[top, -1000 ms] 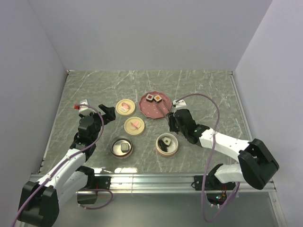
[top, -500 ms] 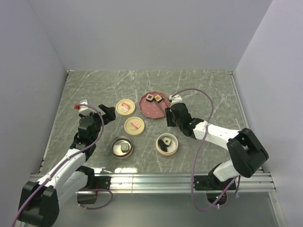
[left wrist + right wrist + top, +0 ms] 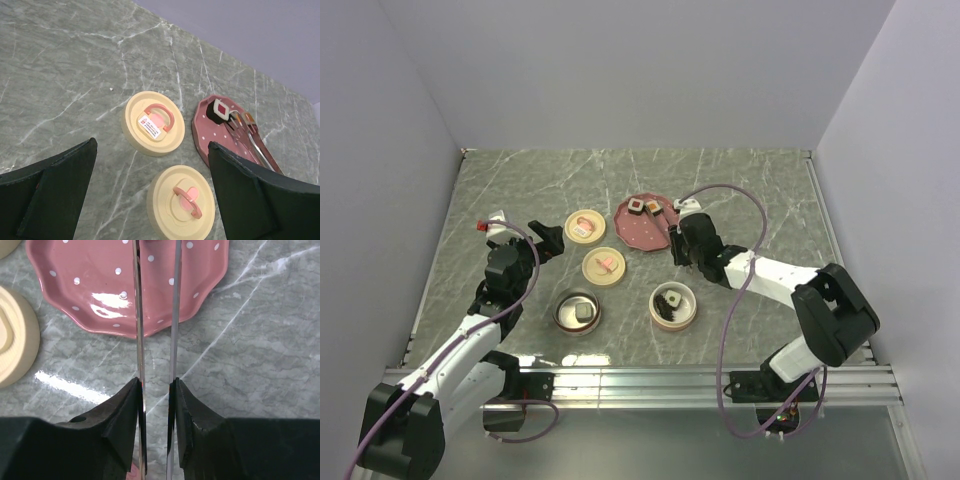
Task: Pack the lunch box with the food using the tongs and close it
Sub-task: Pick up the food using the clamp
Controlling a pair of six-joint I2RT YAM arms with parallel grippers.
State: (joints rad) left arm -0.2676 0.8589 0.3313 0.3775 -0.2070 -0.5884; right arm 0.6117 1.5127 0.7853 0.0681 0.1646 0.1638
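Two arms are bolted at the near edge of the table [image 3: 740, 190]. The right arm runs low from its base at 5 o'clock toward 10 o'clock, and its wrist ends just at the 4 o'clock rim of the pink dotted plate [image 3: 638, 236]. The right pincer [image 3: 156, 387] is drawn narrow on the tongs [image 3: 138, 315]. Each finger presses on the outside of one slim arm, and the two arms run almost parallel, with a small gap between them, out over the plate. The left arm is bent up at 8 o'clock with the wrist raised. The left pincer [image 3: 548, 240] stands wide with nothing in it and points toward 2 o'clock, at the two cream lids [image 3: 583, 227].

The tips of the tongs are cut off by the top edge of the right wrist view. In the left wrist view they lie by the orange-topped cube [image 3: 247, 119], which is partly hidden behind them; whether they touch it I cannot tell. Just at 9 o'clock of it on the plate sits the white-topped cube [image 3: 219, 111] with a red centre. Nearer the arms, the left bowl [image 3: 558, 310] holds one cube. The right bowl [image 3: 692, 312] holds a green-topped piece [image 3: 674, 298] beside something dark that is hard to make out.

The farther lid carries a small white label [image 3: 150, 124] with red print, too small to read.
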